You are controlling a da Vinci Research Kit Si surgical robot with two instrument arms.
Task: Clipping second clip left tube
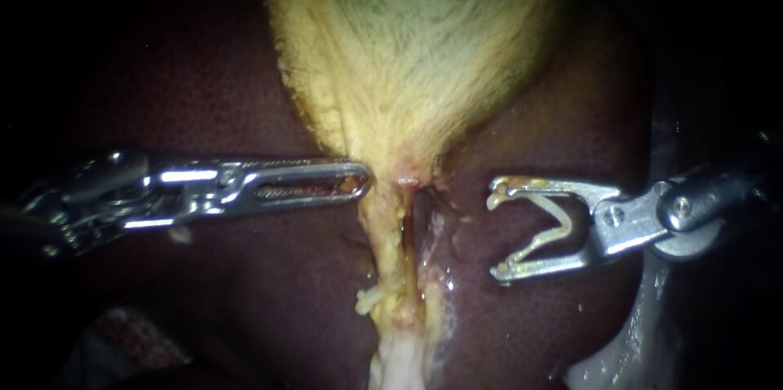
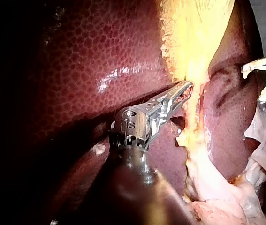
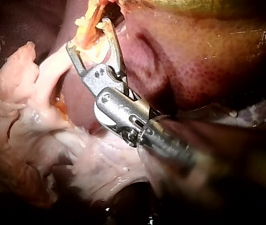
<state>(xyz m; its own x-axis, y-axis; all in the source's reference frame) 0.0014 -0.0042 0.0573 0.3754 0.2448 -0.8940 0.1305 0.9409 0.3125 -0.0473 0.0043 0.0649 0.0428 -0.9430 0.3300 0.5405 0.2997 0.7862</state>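
My right instrument [image 1: 495, 233] sits near the left tube [image 1: 382, 251] without touching it. Its jaws are spread wide, both bearing on an open clip [image 1: 548, 231] seated between them. My left instrument [image 1: 359, 186], jaws together, touches the tissue just under the gallbladder [image 1: 408, 47].

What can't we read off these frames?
- Endoscope view: tube runs off the lower edge; a second tube cannot be told apart under yellow tissue.
- Left wrist view: right instrument mostly cut off by the frame.
- Right wrist view: clip lost against pale tissue.
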